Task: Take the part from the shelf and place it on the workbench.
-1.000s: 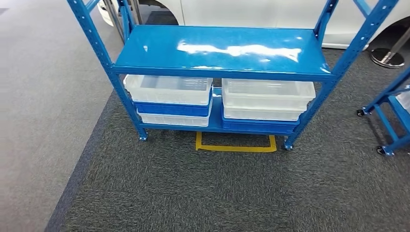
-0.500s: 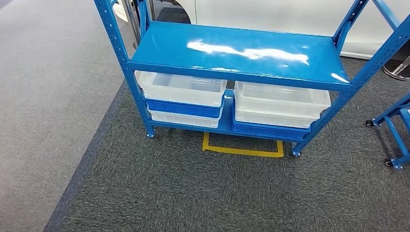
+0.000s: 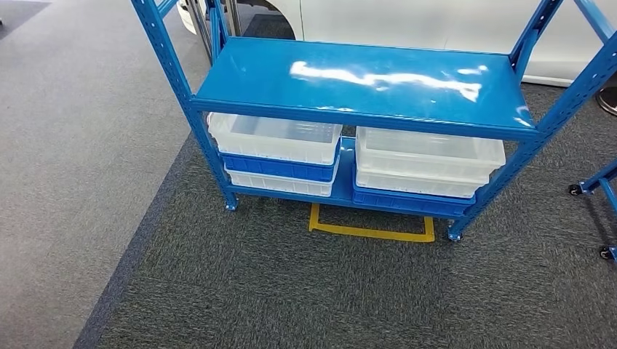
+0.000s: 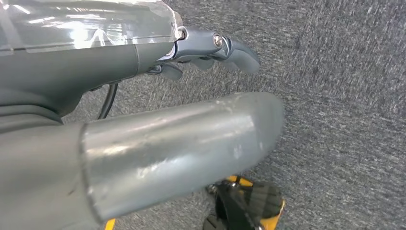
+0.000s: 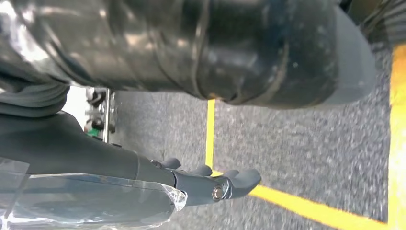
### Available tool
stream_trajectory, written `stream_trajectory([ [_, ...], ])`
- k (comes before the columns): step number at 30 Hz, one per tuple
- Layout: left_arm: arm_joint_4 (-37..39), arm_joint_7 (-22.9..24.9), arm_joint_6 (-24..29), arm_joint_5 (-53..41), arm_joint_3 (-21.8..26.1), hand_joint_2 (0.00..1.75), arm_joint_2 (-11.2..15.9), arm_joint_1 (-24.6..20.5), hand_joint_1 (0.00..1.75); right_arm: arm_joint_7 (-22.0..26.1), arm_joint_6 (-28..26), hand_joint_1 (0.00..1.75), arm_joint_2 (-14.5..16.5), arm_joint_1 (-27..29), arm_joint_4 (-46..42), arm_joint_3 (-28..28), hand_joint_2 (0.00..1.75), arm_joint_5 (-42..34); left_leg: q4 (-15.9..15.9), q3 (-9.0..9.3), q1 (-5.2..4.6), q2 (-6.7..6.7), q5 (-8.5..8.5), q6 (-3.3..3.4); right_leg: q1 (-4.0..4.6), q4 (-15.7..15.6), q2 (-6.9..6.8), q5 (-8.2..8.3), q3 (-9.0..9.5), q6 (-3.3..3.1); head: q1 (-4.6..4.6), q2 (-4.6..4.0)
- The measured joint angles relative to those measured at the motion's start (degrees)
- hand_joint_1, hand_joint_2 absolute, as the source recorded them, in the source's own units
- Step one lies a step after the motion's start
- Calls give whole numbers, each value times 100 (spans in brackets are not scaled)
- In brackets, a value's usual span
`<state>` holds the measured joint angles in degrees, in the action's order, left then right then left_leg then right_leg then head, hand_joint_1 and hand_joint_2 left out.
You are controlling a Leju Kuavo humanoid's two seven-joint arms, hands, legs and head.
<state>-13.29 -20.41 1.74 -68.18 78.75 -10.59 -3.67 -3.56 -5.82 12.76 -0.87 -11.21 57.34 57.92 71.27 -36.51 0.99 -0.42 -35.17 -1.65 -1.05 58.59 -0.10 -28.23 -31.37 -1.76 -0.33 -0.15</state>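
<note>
Head view: blue steel shelf rack (image 3: pixel 364 80) with perforated uprights, standing on foot plates on dark grey carpet (image 3: pixel 291 291). Glossy blue upper deck, bare. Lower deck: two stacks of shallow plastic trays, translucent white over blue; left stack (image 3: pixel 276 153), right stack (image 3: pixel 426 167). Yellow tape rectangle (image 3: pixel 371 231) marked on the carpet at the rack's foot. White car body (image 3: pixel 436 22) behind the rack.

Part to be fetched: cannot be made out; if it lies in a tray, the translucent walls and the upper deck hide it. Weight, stiffness, surface finish and best place to take hold therefore cannot be judged. The top white trays look empty from this angle, thin-walled and probably light.

Left wrist view: left hand (image 4: pixel 206 50), fingers loosely extended over carpet, holding nothing. Right wrist view: right hand (image 5: pixel 210 184), fingers likewise extended and apart, holding nothing, above a yellow floor line (image 5: pixel 306 206).

Brands, labels, writing: none legible on rack, trays or floor.
</note>
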Motion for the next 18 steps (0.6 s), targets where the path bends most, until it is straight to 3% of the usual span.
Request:
stream_trajectory([
  [1, 0, 0, -4, -4, -3, 0, 2, 5, 0, 4, 35, 0, 0, -1, 0, 30, 0, -37, 220, -139, 1, 0, -29, -8, 4, 2, 18, -15, 13, -4, 0, 0],
  [2, 0, 0, -8, -6, -5, 0, 2, 9, 0, 9, 57, 0, 0, -3, 0, 61, 0, -61, 227, -177, 1, 0, 64, -5, 7, 4, 45, -33, 35, -1, 0, 0],
  [3, 0, 0, -11, -8, -7, 0, 3, 12, 0, 14, 70, 0, 0, -5, 0, 89, 0, -72, 9, -104, 1, -8, 268, 6, 7, 4, 79, -52, 68, 7, 0, 0],
  [5, 0, 0, -16, -16, -10, 0, 4, 20, 0, 18, 58, 0, 2, -13, 0, 124, 0, -68, -753, 214, -10, -54, 724, 57, 16, 6, 142, -98, 142, 32, 1, 0],
  [6, 0, 0, -16, -20, -13, 0, 5, 19, 0, 13, 31, 0, 3, -16, -1, 132, 0, -54, -1068, 347, -21, -74, 842, 89, 23, 12, 171, -120, 160, 52, -1, 0],
  [7, 0, 0, -16, -21, -14, 0, 7, 15, 0, 2, -8, 0, 5, -18, -1, 136, 0, -33, -1246, 422, -35, -85, 876, 119, 27, 12, 190, -136, 162, 78, -1, 0],
  [11, 0, -1, -16, -31, -17, 0, 3, 2, 0, -60, -108, 0, 17, -8, -1, 137, 0, 60, -1400, 526, -28, -66, 845, 256, 22, 36, 172, -203, 166, 208, 2, 0],
  [13, 0, 0, -17, -47, -19, 0, -1, 13, 0, -69, -122, 0, 17, -12, -2, 135, 0, 79, -1463, 597, -2, -41, 842, 335, 24, 482, 103, -429, -38, 238, 7, 0],
  [15, 0, 0, -19, -67, -20, 0, 0, 17, 0, -71, -128, 0, 16, -16, -2, 135, 0, 91, -1468, 640, -17, -18, 795, 376, 23, 1244, 73, -722, -484, 255, 8, 0],
  [16, 0, 1, -25, -80, -21, 0, 1, 21, 0, -72, -129, 0, 16, -16, -2, 135, 0, 103, -1466, 669, -24, -13, 766, 380, 21, 1524, 70, -766, -674, 262, 8, 0],
  [18, 0, 3, -38, -101, -23, 0, 1, 31, 0, -76, -130, 0, 17, -11, -2, 135, 0, 125, -1463, 733, -32, -14, 715, 373, 21, 1631, 66, -631, -814, 264, 8, 0],
])
